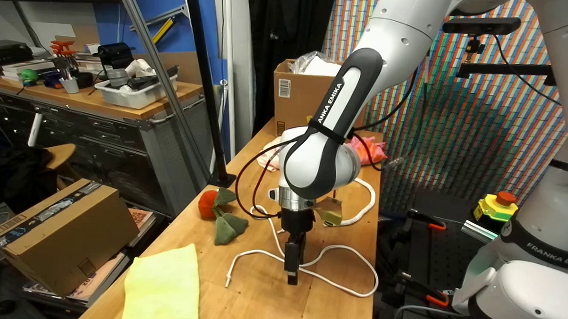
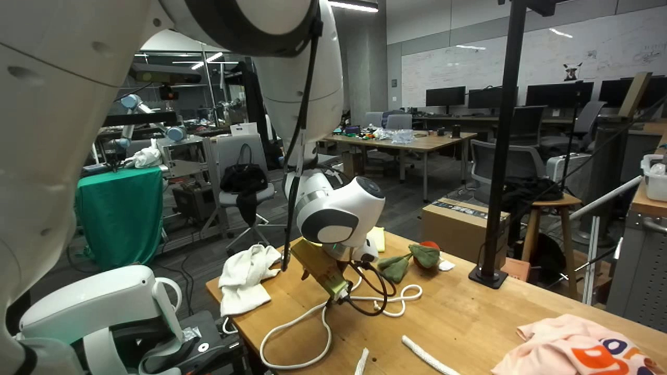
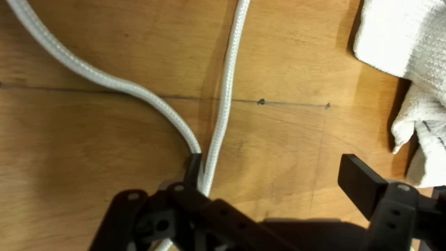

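Observation:
My gripper [image 3: 278,176] is open and empty, its black fingers wide apart in the wrist view. In an exterior view the gripper [image 1: 292,268] points down, low over the wooden table. A thin white rope [image 3: 227,83] lies in loose loops under it; it also shows in both exterior views [image 1: 363,296] [image 2: 329,338]. In the wrist view two strands meet at the left finger, which partly hides them. I cannot tell whether that finger touches the rope. The right finger is over bare wood. A white towel [image 3: 421,69] lies to the right; it shows in an exterior view [image 2: 247,281].
A yellow cloth [image 1: 163,291] and a red plush with green leaves [image 1: 224,223] lie on the table [image 1: 251,302]. A thicker white rope [image 1: 368,204], a pink cloth [image 2: 568,344] and a cardboard box [image 1: 300,97] are farther along. A black post [image 2: 490,271] stands at the edge.

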Tool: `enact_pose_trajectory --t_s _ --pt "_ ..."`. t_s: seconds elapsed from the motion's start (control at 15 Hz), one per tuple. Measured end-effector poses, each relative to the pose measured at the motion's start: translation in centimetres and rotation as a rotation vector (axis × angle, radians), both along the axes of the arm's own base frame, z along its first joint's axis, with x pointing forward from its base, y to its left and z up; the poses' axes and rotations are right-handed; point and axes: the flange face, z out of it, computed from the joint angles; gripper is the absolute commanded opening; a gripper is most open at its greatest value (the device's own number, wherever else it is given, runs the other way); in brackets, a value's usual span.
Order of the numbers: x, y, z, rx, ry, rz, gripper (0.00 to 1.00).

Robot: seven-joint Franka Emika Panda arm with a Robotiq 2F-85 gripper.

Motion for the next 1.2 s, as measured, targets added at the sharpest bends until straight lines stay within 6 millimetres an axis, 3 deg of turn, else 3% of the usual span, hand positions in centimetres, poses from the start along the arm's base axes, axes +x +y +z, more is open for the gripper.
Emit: enact_pose_trajectory --t_s 0.33,0.53,0.87,1.2 --pt "0.1 0.1 0.6 -0.011 0.014 0.016 1.00" --pt "0.2 -0.1 2.7 -0.038 0.052 0.043 1.00" --pt "-0.6 1.3 9.3 -0.095 0.130 0.108 1.00" --pt "-3.3 3.7 17.1 -0.152 0.186 0.185 1.00"
